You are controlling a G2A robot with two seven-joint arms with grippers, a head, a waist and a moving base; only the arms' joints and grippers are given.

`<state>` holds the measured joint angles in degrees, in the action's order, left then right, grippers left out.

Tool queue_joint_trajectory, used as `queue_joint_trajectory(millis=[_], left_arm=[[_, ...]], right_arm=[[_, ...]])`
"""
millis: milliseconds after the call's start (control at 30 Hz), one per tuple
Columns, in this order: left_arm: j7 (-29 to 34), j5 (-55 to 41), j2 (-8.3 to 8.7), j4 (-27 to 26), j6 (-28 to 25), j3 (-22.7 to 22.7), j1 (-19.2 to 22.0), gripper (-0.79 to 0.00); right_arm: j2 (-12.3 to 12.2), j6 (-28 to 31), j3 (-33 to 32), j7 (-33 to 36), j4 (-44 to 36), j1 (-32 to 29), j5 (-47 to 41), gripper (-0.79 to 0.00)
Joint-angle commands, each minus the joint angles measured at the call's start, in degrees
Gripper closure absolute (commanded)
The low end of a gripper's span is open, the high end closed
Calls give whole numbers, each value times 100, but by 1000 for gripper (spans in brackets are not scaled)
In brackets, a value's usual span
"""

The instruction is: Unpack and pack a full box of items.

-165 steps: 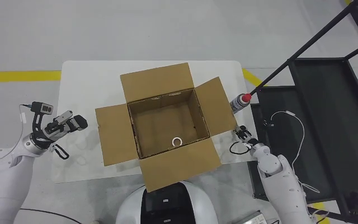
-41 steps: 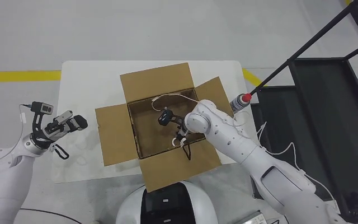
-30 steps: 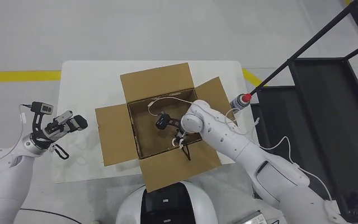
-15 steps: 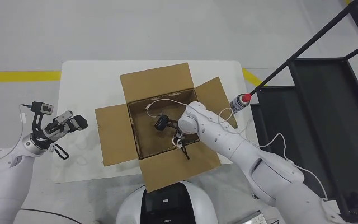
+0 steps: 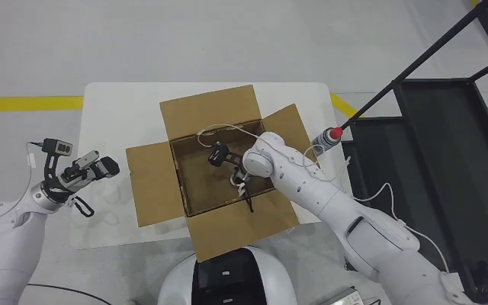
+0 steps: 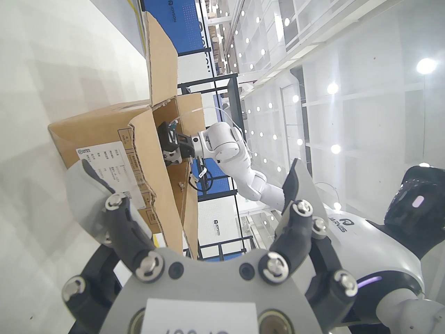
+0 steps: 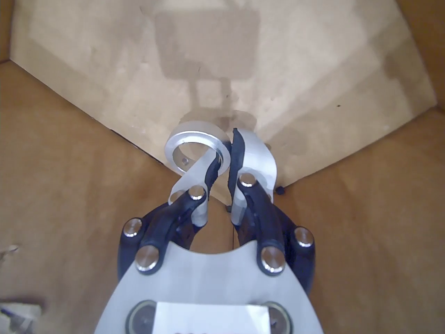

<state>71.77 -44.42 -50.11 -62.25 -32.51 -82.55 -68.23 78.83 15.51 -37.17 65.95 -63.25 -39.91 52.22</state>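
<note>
Box (image 5: 221, 114) is sitting in the middle of the white counter (image 5: 114, 107), with all four flaps folding outward and the top open.

Right arm is reaching down into the box over its right side. Right end effector (image 7: 227, 156) is clenching on a pale ring (image 7: 196, 151). One finger is passing through the ring's hole and the other is pressing against the outside, so the ring's wall is being pinched between them. The ring is sitting low in the box, right by the seam where the floor meets a side wall. I cannot tell whether it is resting on the floor or hanging just clear of it. A thin white cable (image 5: 221, 131) from the right arm is arcing over the box opening.

Left arm is hanging off the counter's left edge, well apart from the box. Left end effector (image 6: 189, 166) is standing released, with its fingers spreading wide and nothing between them. It is pointing toward the box, whose labelled side wall is facing it.

A spray can (image 5: 328, 139) with a red cap is standing upright near the counter's right edge, just beside the box's right flap. A black rack (image 5: 435, 152) is standing on the floor to the right of the counter.
</note>
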Motion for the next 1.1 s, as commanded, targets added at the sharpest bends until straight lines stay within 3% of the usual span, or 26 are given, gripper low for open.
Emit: queue_joint_trajectory(millis=[0, 300, 667, 800, 1067], left_arm=[[0, 0, 0, 0, 0, 0, 0, -785], [0, 0, 0, 0, 0, 0, 0, -785], [0, 0, 0, 0, 0, 0, 0, -785], [0, 0, 0, 0, 0, 0, 0, -785], [0, 0, 0, 0, 0, 0, 0, -785]], right_arm=[[-78, -74, -216, -51, -265, -110, -42, 0], [-470, -384, -1603, -513, -1879, -929, -624, 0], [-835, -494, -3325, -1197, -4326, -2775, -1567, 0], [-888, -228, -3682, -1729, -4626, -3267, -1852, 0], [-888, -228, -3682, -1729, -4626, -3267, -1852, 0]])
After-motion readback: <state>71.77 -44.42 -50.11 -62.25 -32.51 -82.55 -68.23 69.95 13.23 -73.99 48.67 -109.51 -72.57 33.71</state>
